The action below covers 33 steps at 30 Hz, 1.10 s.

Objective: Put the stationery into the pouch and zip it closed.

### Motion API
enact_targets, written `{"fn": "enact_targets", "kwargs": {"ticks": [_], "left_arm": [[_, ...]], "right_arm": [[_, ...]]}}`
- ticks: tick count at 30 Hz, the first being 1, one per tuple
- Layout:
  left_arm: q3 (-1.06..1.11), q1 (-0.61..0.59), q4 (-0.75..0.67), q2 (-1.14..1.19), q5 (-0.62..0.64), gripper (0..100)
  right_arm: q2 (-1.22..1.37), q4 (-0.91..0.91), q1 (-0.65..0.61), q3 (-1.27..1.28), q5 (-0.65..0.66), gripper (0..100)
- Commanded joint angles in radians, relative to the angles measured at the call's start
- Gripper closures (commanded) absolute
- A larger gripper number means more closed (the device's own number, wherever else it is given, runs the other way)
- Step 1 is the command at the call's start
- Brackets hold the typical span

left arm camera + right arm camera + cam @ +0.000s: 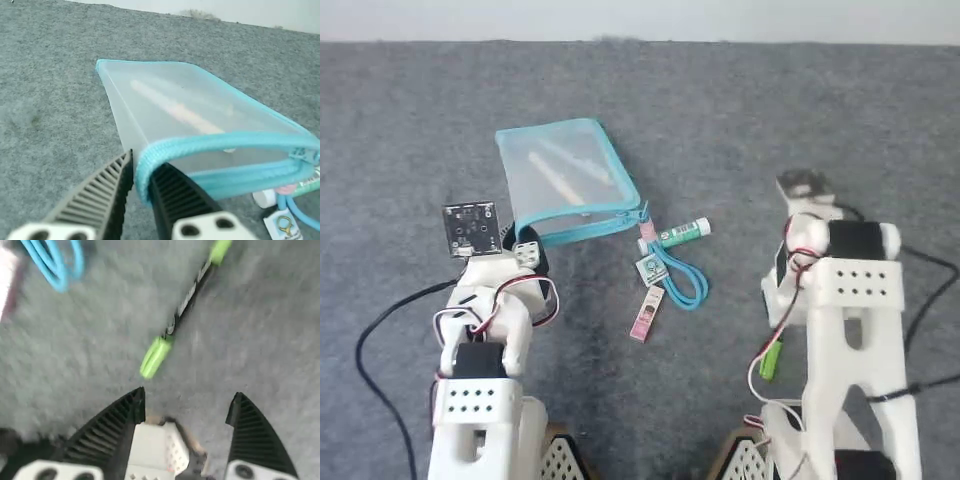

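The grey table (740,110) carries everything. The right arm (850,300) stands at 4 o'clock in the high view, close by the green-and-black pen. The right jaws are part open over bare table with nothing between them. The left arm (485,350) rises from 7 o'clock. The left jaws are clenched on the near corner of the pouch (570,175), pinching its teal zip edge (200,147).

The pouch, its mouth end held up off the table, lies at 11 o'clock from the table's centre. From the left wrist view its mouth looks parted rather than zipped, though I cannot be sure along its whole length. A long pale stick (175,110) shows through the clear wall, so one piece appears to be inside already.

The rest, apart from the pen, lies on the table at 5 o'clock from the pouch, just beside its zip end:
- A blue cord loop (682,278); whether it is tied to the zip pull I cannot tell.
- A green-labelled tube (685,233).
- A pink piece (646,313).
- A small tag (651,268).

I judge the task under way but far from finished: the pouch is held and one item is in. At least the tube is left to load, and the zip is left to close.
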Motion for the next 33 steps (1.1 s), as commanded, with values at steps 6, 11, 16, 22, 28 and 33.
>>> {"fn": "enact_targets", "kwargs": {"ticks": [6,11,16,22,28,33], "left_arm": [[-0.025,0.002,-0.037,-0.003,-0.009,99],[-0.025,0.002,-0.037,-0.003,-0.011,99],[-0.025,0.003,-0.037,-0.003,-0.011,99],[-0.025,0.006,-0.037,-0.003,-0.011,99],[-0.025,0.006,-0.037,-0.003,-0.011,99],[-0.025,0.008,-0.037,-0.003,-0.011,99]], "right_arm": [[0.229,-0.2,0.042,0.057,-0.023,72.9],[0.386,-0.332,0.039,0.054,-0.026,72.9],[0.515,-0.423,0.041,0.057,-0.026,73.2],[0.631,-0.443,0.044,0.048,-0.023,75.7],[0.659,-0.479,0.042,-0.012,-0.023,90.7],[0.67,-0.478,0.042,-0.198,-0.014,97.1]]}}
